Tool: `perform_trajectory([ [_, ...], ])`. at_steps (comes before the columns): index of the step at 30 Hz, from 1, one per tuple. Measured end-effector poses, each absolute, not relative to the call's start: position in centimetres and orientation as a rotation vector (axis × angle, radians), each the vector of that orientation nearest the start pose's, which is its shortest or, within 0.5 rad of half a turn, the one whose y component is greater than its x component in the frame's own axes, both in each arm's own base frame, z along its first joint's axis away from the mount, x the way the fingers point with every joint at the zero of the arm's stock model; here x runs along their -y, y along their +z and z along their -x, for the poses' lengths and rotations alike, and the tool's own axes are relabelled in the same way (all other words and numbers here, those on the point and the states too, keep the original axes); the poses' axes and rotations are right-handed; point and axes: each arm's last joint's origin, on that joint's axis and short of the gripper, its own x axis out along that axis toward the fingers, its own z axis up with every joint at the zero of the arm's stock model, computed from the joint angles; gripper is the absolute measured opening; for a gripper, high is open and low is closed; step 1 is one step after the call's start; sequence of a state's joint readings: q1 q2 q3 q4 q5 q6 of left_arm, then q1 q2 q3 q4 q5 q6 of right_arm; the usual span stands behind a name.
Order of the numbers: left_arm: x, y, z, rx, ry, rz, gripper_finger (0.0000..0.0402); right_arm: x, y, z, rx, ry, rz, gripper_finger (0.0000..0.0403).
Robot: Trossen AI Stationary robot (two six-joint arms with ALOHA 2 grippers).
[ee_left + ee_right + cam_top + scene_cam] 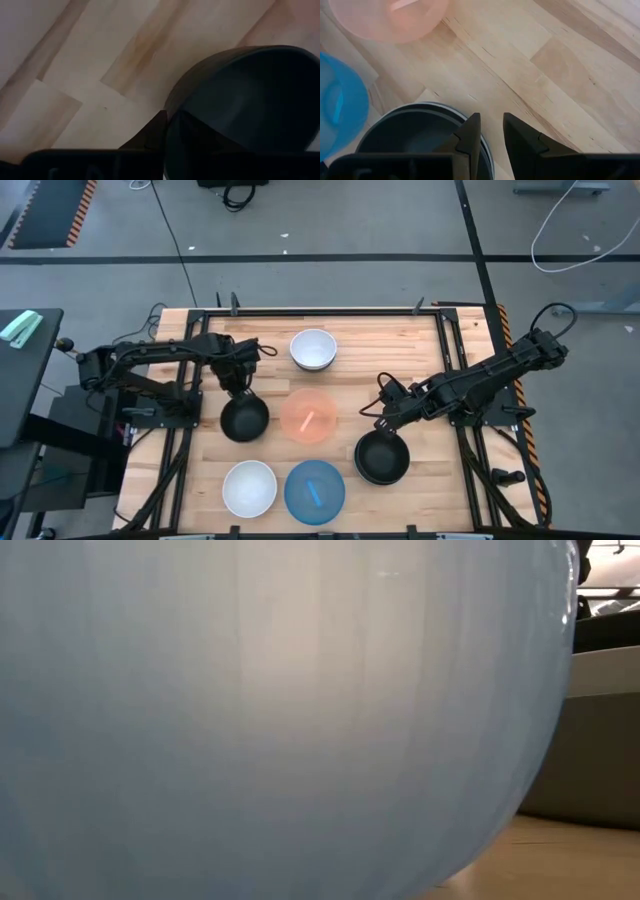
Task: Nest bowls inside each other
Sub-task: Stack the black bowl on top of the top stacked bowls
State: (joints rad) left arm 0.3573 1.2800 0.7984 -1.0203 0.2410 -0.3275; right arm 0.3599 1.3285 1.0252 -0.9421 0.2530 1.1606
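Observation:
My left gripper (238,393) (170,112) is part open at the rim of a black bowl (244,420) left of centre. My right gripper (388,428) (491,116) is open over the far rim of another black bowl (382,459) (415,135), which shows a pale outer edge. One finger is above that bowl and one above the table, with a gap beside the rim. The salmon-pink bowl (309,415) (390,17) sits on the table between the two arms. A white bowl (313,349) stands farther back. Another white bowl (249,488) and the blue bowl (314,492) (337,112) stand near the front edge. My left gripper is at the black bowl's far rim (167,117), one finger (200,132) inside the bowl and one finger (152,132) outside, coming from above and the far side. Whether the bowl's base is on the table, I cannot tell.
The blue bowl (280,710) fills nearly the whole low view. Bare wood (400,350) lies on the far right of the table. Black metal rails (455,360) run along the table's left and right sides.

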Motion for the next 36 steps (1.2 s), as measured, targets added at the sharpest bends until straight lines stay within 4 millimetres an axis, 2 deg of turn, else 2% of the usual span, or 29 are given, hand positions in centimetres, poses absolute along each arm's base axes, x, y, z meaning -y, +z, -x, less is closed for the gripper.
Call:
perform_trajectory([
  [18, -6.1, 20.0, -18.6, -1.428, 0.310, 0.717, 0.0060, -7.6, 25.3, -22.7, -1.057, -0.588, -0.648, 0.0091],
  [29, -5.5, 18.4, -19.8, -1.511, 0.296, 0.674, 0.0070, -7.3, 25.3, -22.8, -1.052, -0.593, -0.650, 0.0091],
  [36, -5.1, 17.4, -20.7, -1.534, 0.281, 0.655, 0.0063, -7.3, 25.3, -22.8, -1.051, -0.593, -0.651, 0.0091],
])
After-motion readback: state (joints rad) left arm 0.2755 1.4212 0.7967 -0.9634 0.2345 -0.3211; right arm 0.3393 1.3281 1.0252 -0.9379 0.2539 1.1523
